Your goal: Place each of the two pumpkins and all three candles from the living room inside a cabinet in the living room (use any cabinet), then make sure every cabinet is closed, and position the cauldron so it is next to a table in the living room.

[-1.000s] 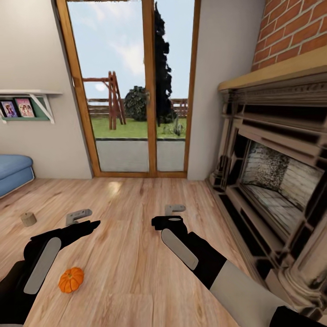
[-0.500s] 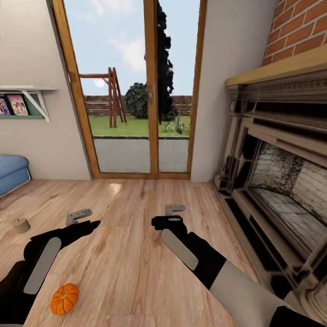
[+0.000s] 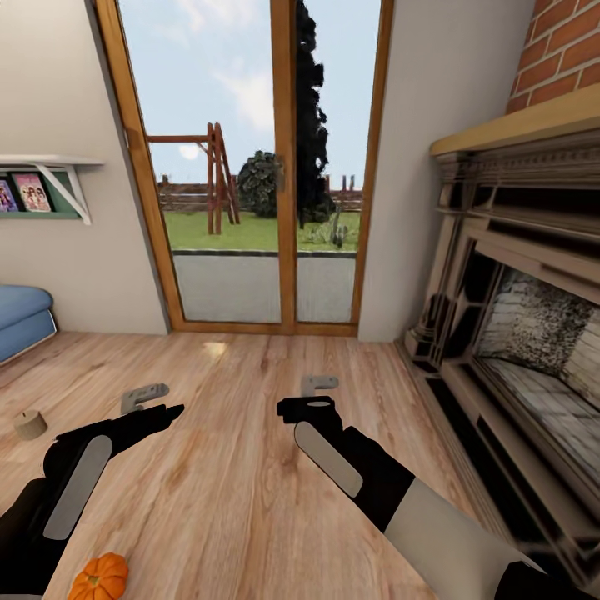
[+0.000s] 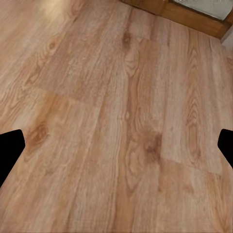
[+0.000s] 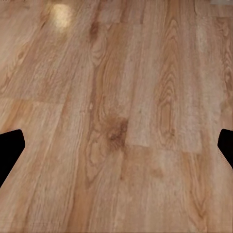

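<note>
head: left gripper [image 3: 152, 400] and right gripper [image 3: 317, 393] over wood floor [image 3: 242, 467], both empty. pumpkin [image 3: 99, 577] on floor behind and below left gripper, by left forearm. candle [image 3: 30, 424] well out to its left. fireplace [image 3: 517, 333] right of right gripper.
l wrist: fingers [image 4: 10, 145] spread wide.
r wrist: fingers [image 5: 10, 145] spread wide.

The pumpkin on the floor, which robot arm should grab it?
Probably the left. The pumpkin lies on the wood floor right beside the left arm, below the open left gripper. The right gripper is farther off, toward the fireplace.
</note>
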